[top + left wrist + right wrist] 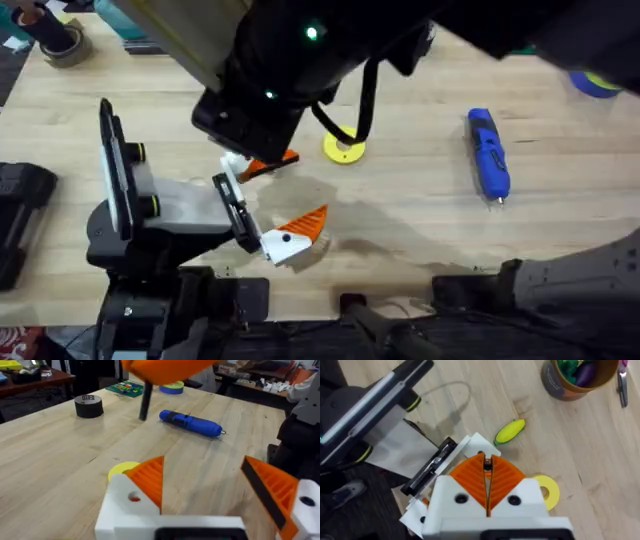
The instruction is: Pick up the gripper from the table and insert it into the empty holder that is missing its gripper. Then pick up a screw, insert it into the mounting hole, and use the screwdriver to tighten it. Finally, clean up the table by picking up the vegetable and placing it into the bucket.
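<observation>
**Overhead.** No writing is legible. The right arm (pixel 300 60) reaches across the middle, dark and blurred, above the left gripper (pixel 308 185). That gripper's fingers stand wide apart with nothing between them. The holder (pixel 232 166) is its farther finger and carries the orange gripper (pixel 272 162). The nearer white finger base (pixel 285 245) has a black dot. The yellow disc (pixel 344 150) lies just beside them. The screwdriver (pixel 488 152) lies well apart to the right, with bare table (pixel 420 230) around it. A blue tape roll (pixel 598 85) sits near the far right edge.

**Left wrist.** The black tape roll (pixel 89 406) has a white label on top, too small to read. The holder (pixel 131 502) shows an unfilled mounting hole, and the gripper (pixel 149 480) is seated in it. The yellow disc (pixel 121 470) peeks out behind. Open wood runs out to the screwdriver (pixel 191 423).

**Right wrist.** The right gripper (pixel 487 467) has its ribbed pads pressed together on a small dark screw (pixel 487 464), right over the holder (pixel 477 442). The vegetable (pixel 510 431) lies on the table between the holder and the bucket (pixel 555 385), touching neither. The bucket's dark label has writing that cannot be read. Green and purple toy pieces sit inside it.
</observation>
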